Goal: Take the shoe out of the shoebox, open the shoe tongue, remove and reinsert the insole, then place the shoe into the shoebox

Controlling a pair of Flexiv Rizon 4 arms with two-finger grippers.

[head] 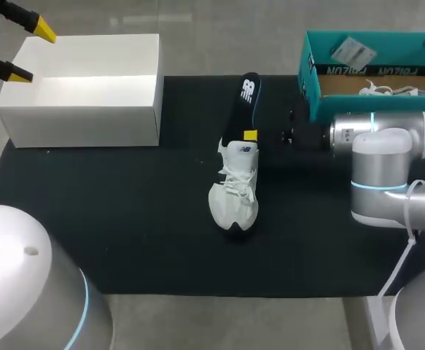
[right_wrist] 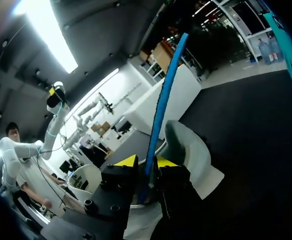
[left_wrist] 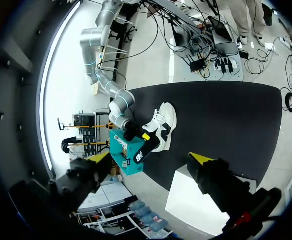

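Shoe [head: 234,197] x1, insole [head: 246,100] x1 between R hand's fingers, boxes x2 (white box [head: 81,125], teal shoebox [head: 309,79]); L hand [head: 31,52] spread.

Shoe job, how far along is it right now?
Done: the shoe is out of the teal shoebox, lying on the black mat. In hand: the right gripper is closing on the insole, which sticks partway out of the heel; pulling out or pushing in, I cannot tell. Left: insole fully seated, then shoe back in the shoebox.
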